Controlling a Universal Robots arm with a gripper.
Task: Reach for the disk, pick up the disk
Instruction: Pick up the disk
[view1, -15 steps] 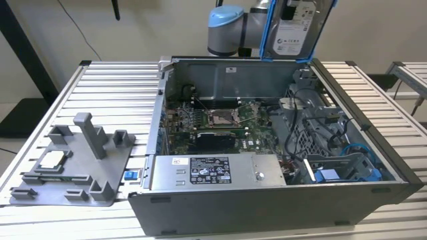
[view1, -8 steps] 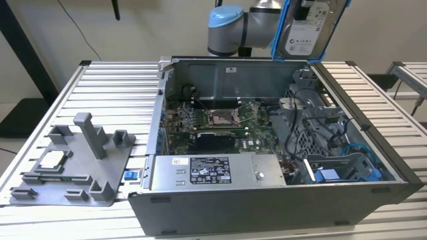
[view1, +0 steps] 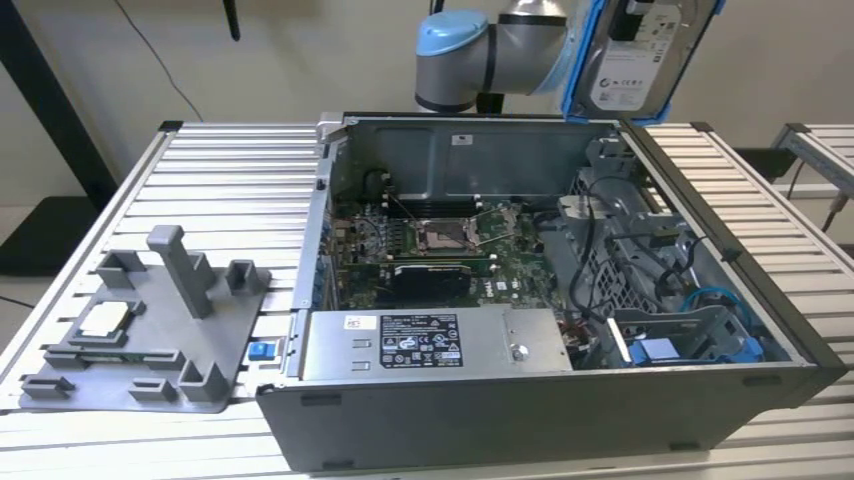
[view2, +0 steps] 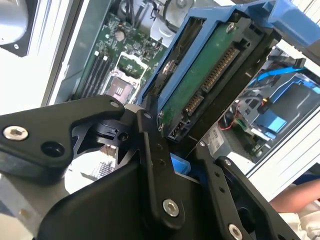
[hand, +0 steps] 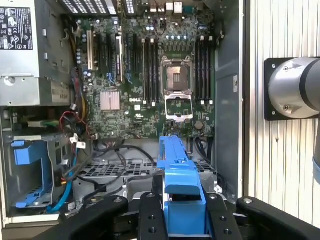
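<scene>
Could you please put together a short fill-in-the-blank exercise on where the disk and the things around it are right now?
1. The disk is held above the open ____, clear of it.
2. The bracket framing the disk is coloured ____.
3. The gripper has its fingers closed on the ____.
4. On the grey tray, at the exterior view's left, lies a small square silver ____.

Missing words: computer case; blue; disk; chip
</scene>
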